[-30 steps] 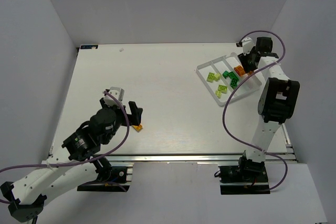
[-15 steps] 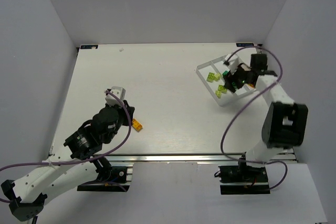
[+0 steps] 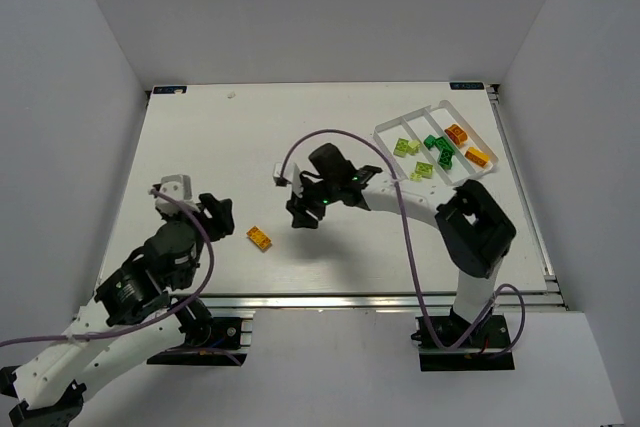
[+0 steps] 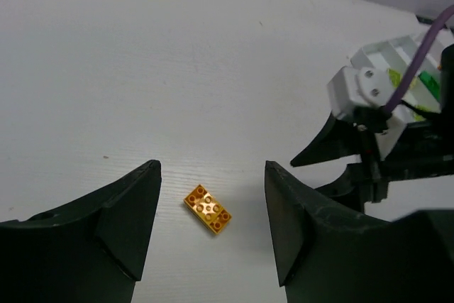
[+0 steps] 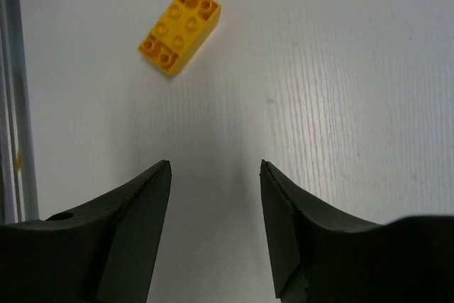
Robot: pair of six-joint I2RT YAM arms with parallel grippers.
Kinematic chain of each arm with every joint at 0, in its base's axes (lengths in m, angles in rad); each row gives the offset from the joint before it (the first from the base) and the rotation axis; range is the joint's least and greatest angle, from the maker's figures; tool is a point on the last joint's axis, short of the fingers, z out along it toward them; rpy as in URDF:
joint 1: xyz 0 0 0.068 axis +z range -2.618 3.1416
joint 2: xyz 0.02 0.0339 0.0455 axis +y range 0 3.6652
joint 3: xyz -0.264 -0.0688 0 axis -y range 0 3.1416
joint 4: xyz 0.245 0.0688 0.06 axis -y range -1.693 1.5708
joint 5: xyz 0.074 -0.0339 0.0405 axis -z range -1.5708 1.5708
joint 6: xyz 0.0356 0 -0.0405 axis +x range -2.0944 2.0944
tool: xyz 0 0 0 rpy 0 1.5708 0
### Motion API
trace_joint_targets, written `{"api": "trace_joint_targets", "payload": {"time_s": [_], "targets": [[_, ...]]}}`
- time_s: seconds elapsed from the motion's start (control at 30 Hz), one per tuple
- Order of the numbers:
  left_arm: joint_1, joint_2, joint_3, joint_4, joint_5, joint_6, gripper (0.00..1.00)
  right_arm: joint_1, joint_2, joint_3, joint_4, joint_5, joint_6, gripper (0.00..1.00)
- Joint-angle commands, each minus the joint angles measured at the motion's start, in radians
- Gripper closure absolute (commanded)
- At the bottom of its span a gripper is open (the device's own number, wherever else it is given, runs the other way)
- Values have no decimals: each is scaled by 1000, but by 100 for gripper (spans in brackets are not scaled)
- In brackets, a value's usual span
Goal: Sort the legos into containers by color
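Observation:
One orange brick (image 3: 260,238) lies alone on the table; it also shows in the left wrist view (image 4: 208,209) and the right wrist view (image 5: 179,28). My left gripper (image 3: 215,209) (image 4: 211,168) is open and empty, just left of the brick, which sits between its jaws in the wrist view. My right gripper (image 3: 300,215) (image 5: 215,164) is open and empty, just right of the brick. The clear tray (image 3: 410,115) at the back right holds lime bricks (image 3: 405,146), green bricks (image 3: 437,145) and orange bricks (image 3: 457,132) in separate compartments.
The two grippers are close together on either side of the brick; the right gripper's black fingers (image 4: 333,150) show in the left wrist view. The right arm stretches across the table from the right. The table's metal front edge (image 5: 10,104) is near.
The right arm has swung from the tray to the table's middle, next to the orange brick. The left gripper has drawn back to the left, off the brick.

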Motion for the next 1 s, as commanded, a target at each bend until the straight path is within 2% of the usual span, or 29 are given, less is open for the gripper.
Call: {"api": "trace_joint_targets", "payload": {"time_s": [0.0, 0.07, 0.13, 0.3, 0.37, 0.47, 0.6, 0.7, 0.83, 0.97], "targets": [[-1, -82, 28, -50, -145, -49, 30, 59, 74, 162, 82, 109, 328, 40], [-1, -141, 20, -50, -167, -53, 30, 103, 128, 227, 58, 102, 430, 38], [-1, -171, 13, -39, -171, -43, 30, 152, 198, 307, 39, 161, 500, 36], [-1, -182, 11, -27, -162, -26, 30, 223, 289, 393, 9, 273, 533, 24], [-1, -160, 17, -36, -156, -31, 30, 237, 317, 448, -22, 306, 541, 23], [-1, -128, 23, -35, -141, -25, 30, 249, 366, 499, -71, 372, 528, 23], [-1, -119, 23, -24, -124, -14, 30, 288, 395, 493, -65, 552, 495, 22], [-1, -123, 19, -15, -116, -10, 30, 301, 409, 488, -65, 622, 487, 23], [-1, -128, 17, -12, -107, -5, 30, 314, 418, 461, -65, 642, 447, 24], [-1, -129, 17, -12, -104, -3, 30, 326, 410, 424, -74, 614, 436, 30]]}}
